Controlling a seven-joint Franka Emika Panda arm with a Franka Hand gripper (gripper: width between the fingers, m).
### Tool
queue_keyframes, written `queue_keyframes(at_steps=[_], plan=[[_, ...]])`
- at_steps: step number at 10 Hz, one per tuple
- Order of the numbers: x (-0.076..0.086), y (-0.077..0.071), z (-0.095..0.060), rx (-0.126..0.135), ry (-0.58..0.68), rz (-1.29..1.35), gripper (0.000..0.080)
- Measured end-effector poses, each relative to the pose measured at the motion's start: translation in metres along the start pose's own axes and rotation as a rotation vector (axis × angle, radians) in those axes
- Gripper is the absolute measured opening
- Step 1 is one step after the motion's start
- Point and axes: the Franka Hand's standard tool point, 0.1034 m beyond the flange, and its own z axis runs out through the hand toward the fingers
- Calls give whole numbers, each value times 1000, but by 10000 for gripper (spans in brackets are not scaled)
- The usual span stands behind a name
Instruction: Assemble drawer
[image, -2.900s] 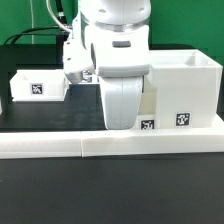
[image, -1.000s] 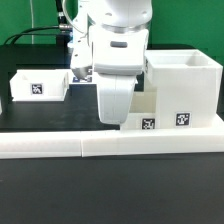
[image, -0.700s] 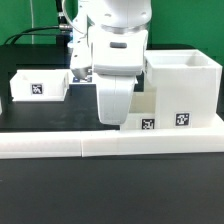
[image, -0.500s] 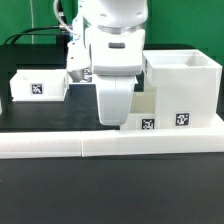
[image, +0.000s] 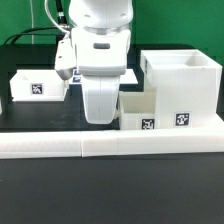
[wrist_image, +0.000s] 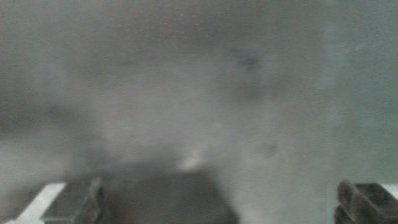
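Observation:
The white cube-shaped housing (image: 184, 88) stands at the exterior view's right, open at the top, with a tag low on its front. One shallow tray (image: 139, 112) with a tag sits against the housing's left side. The other tray (image: 36, 86) stands apart at the exterior view's left. My white hand (image: 99, 98) hangs just left of the tray by the housing and hides its own fingers. In the blurred wrist view my gripper (wrist_image: 217, 205) is open, its dark fingertips (wrist_image: 71, 200) far apart with nothing between them.
The long low white border bar (image: 110, 146) runs across the front of the black table. Cables and dark gear stand behind the arm at the back.
My hand has moved toward the exterior view's left, away from the housing. More of the tray beside the housing now shows.

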Motion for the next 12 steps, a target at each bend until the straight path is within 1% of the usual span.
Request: queue_keyframes(at_steps=[1, 3, 5, 7, 9, 11, 12], plan=[[1, -8, 2, 12, -3, 0, 649], [4, -13, 6, 22, -3, -5, 649], [10, -13, 6, 25, -9, 44, 649], [14, -13, 3, 44, -25, 128, 649], [16, -13, 0, 55, -35, 177, 649], [15, -11, -3, 52, -35, 164, 649], [13, -10, -3, 48, -29, 110, 649]])
